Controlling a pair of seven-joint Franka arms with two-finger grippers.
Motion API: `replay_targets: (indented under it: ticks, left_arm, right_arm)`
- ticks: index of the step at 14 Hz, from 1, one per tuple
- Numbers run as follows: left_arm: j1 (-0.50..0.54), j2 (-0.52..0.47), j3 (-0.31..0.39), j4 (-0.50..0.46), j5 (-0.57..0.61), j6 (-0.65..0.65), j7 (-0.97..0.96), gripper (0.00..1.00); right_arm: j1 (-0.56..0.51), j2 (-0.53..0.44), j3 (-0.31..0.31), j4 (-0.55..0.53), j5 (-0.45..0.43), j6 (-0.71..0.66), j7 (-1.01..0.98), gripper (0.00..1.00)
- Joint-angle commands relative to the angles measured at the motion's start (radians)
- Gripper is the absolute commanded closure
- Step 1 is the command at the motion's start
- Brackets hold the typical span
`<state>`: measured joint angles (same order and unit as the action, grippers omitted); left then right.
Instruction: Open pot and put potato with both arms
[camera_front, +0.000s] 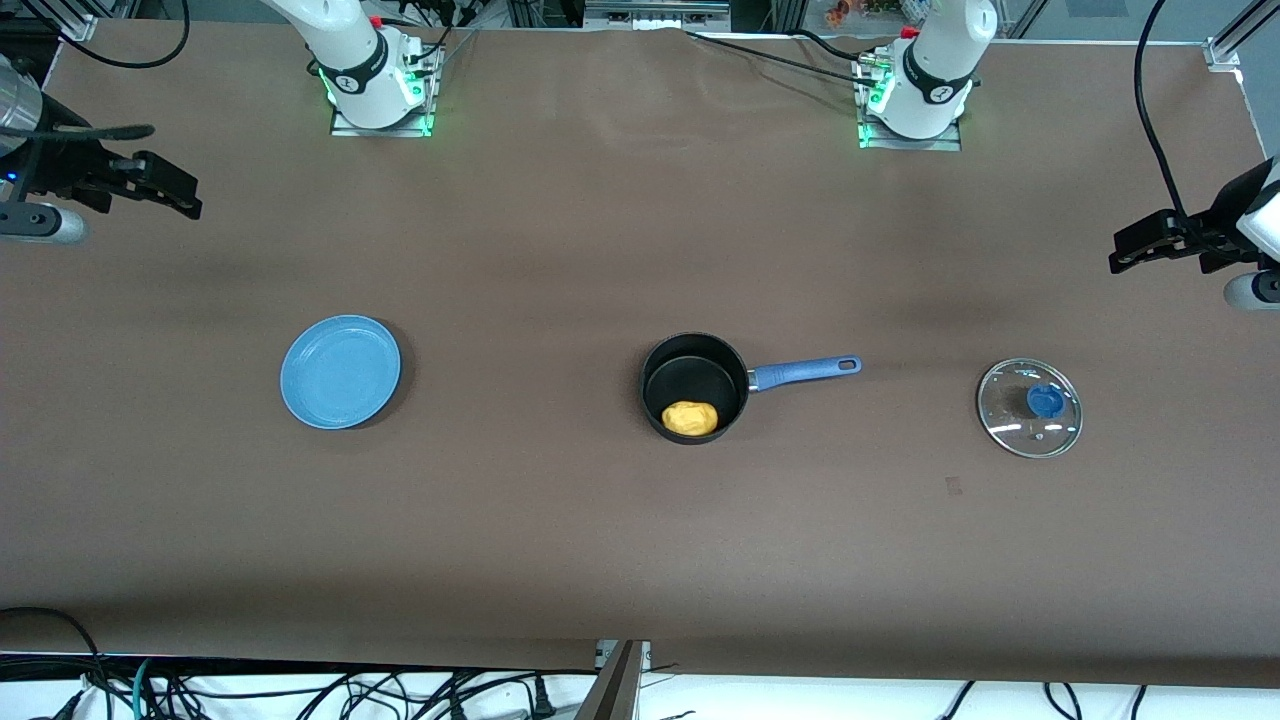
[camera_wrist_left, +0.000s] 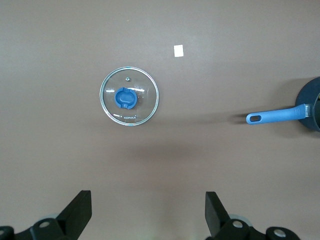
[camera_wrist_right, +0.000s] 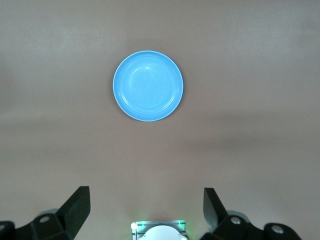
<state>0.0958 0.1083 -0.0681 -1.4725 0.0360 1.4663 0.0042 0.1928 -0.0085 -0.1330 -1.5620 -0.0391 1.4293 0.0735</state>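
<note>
The black pot (camera_front: 694, 386) with a long blue handle (camera_front: 805, 372) stands uncovered at the table's middle. The yellow-orange potato (camera_front: 690, 418) lies inside it. The glass lid (camera_front: 1030, 407) with a blue knob lies flat on the table toward the left arm's end; it also shows in the left wrist view (camera_wrist_left: 129, 96), where the pot's handle (camera_wrist_left: 277, 115) shows too. My left gripper (camera_front: 1135, 253) is open and empty, high over the table's edge at the left arm's end. My right gripper (camera_front: 175, 190) is open and empty, high over the right arm's end.
A flat light-blue plate (camera_front: 341, 371) lies toward the right arm's end; it also shows in the right wrist view (camera_wrist_right: 148, 85). A small white tag (camera_wrist_left: 178, 50) lies on the table near the lid. Cables hang off the table's near edge.
</note>
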Motion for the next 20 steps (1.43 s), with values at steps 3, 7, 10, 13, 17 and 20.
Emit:
replay_targets:
  ticks: [3,7,10,13,17,20]
  left_arm:
    - [-0.005,0.013,-0.001,0.034,-0.005,-0.024,-0.010,0.00]
    - [-0.004,0.013,0.001,0.034,-0.005,-0.024,-0.010,0.00]
    - [-0.004,0.013,0.001,0.034,-0.005,-0.024,-0.009,0.00]
    - [-0.004,0.017,0.001,0.034,-0.007,-0.024,-0.009,0.00]
    - [-0.004,0.024,0.001,0.047,-0.005,-0.024,-0.009,0.00]
    - [-0.004,0.024,0.001,0.047,-0.007,-0.024,-0.009,0.00]
  right_arm:
    - [0.004,0.022,-0.004,0.033,-0.016,-0.015,-0.035,0.00]
    - [0.002,0.025,-0.005,0.043,-0.008,-0.015,-0.035,0.00]
    - [0.005,0.036,-0.004,0.043,-0.005,-0.013,-0.034,0.00]
    - [0.010,0.065,0.001,0.076,-0.005,-0.016,-0.035,0.00]
    - [0.013,0.065,0.001,0.079,-0.001,-0.013,-0.029,0.00]
    - [0.013,0.065,0.004,0.079,-0.002,-0.015,-0.037,0.00]
